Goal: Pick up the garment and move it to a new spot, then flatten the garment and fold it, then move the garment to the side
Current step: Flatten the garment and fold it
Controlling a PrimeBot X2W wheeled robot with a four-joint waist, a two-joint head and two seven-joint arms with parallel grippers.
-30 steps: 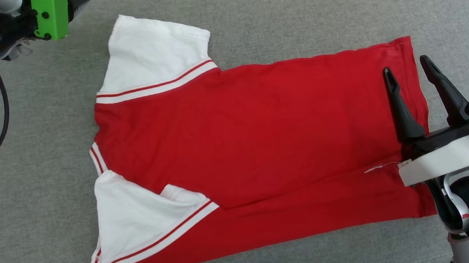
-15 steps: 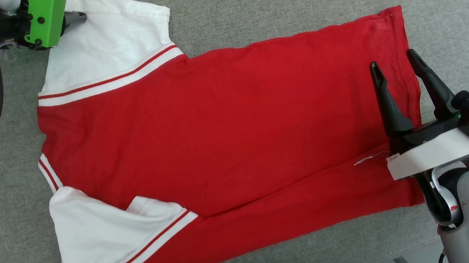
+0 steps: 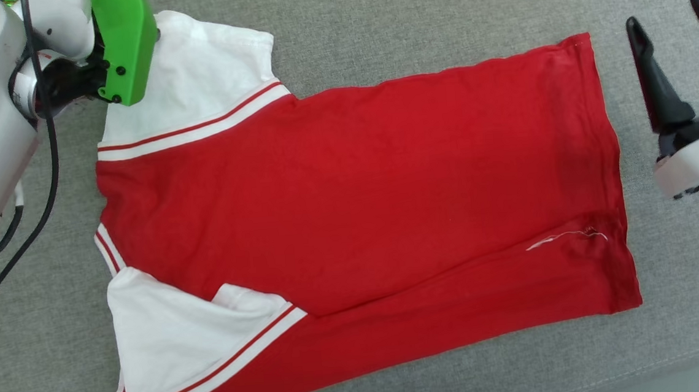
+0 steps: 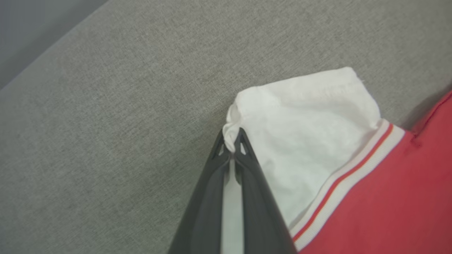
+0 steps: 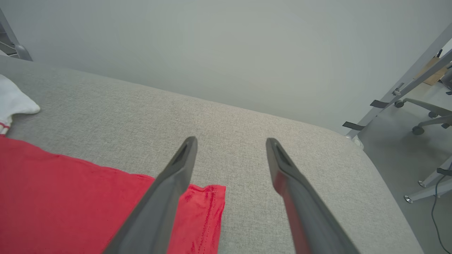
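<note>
Flattening seems in hand. The garment (image 3: 355,189) lies spread mid-worktop (image 3: 435,18). The left hand (image 4: 232,141) pinches the far white sleeve (image 4: 300,116) at its corner, and the right hand (image 5: 231,141) hovers spread by the hem. Next, probably pull that sleeve outward, smooth.

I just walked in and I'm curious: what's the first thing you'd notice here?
The big red garment with white sleeves, spread flat across the middle of the grey cushion. Next, the left gripper is pinching the corner of the far white sleeve at the upper left. The right gripper hangs open just past the hem on the right.
</note>
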